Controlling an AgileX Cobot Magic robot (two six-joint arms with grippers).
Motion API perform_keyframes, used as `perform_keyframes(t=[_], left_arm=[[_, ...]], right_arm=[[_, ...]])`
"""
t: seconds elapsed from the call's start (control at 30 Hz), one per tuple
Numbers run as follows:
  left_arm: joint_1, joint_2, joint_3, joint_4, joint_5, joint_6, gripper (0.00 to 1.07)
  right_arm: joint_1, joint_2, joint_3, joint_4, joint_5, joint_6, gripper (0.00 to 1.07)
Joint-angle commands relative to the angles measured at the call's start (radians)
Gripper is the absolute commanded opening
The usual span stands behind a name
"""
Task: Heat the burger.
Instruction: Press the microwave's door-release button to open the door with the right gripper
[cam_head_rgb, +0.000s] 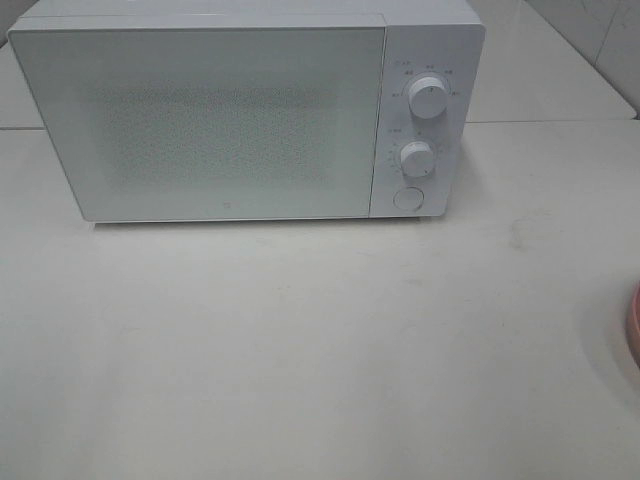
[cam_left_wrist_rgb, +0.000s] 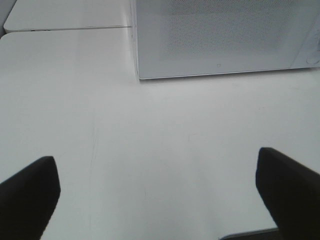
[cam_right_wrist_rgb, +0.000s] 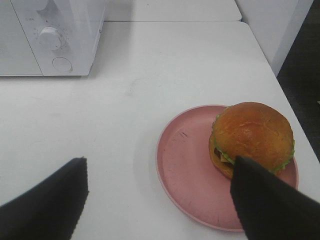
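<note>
A burger (cam_right_wrist_rgb: 252, 137) with a glossy brown bun and a frill of lettuce sits off-centre on a pink plate (cam_right_wrist_rgb: 185, 170), on the side farther from the white microwave (cam_head_rgb: 230, 110), whose door is closed; the plate stands on the white table (cam_head_rgb: 300, 350) well apart from the oven and near the table's edge, and only its rim shows in the high view. The right gripper (cam_right_wrist_rgb: 160, 165) hangs over the plate with its jaws spread wide and nothing between them, one dark finger (cam_right_wrist_rgb: 265, 200) crossing the burger's edge in the wrist view, though contact cannot be made out. The left gripper (cam_left_wrist_rgb: 156, 167) hovers over bare table in front of the oven, likewise released and empty. The burger looks light, soft and stacked in loose layers, so a hard squeeze would likely crush the bun or shear the filling; a gentle hold across the bun's sides, or on the stiffer plate rim, seems the safer choice
</note>
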Motion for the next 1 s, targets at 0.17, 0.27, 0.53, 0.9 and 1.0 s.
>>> perform_keyframes(t=[0.17, 0.27, 0.53, 0.9, 1.0], left_arm=[[0.003, -0.023, 0.005, -0.005, -0.001, -0.001, 1.00], [0.003, -0.023, 0.005, -0.005, -0.001, -0.001, 1.00], [0.003, -0.023, 0.005, -0.005, -0.001, -0.001, 1.00], [0.003, -0.023, 0.005, -0.005, -0.001, -0.001, 1.00], [0.003, -0.023, 0.005, -0.005, -0.001, -0.001, 1.00]], right_arm=[[-0.006, -0.032, -0.001, -0.002, -0.001, 0.003, 0.76], [-0.006, -0.032, -0.001, -0.002, -0.001, 0.003, 0.76], [-0.006, -0.031, -0.012, 0.008, -0.010, 0.005, 0.76], [-0.006, 0.120, -0.044, 0.024, -0.098, 0.007, 0.76], [-0.006, 0.167, -0.044, 0.023, -0.131, 0.007, 0.76]])
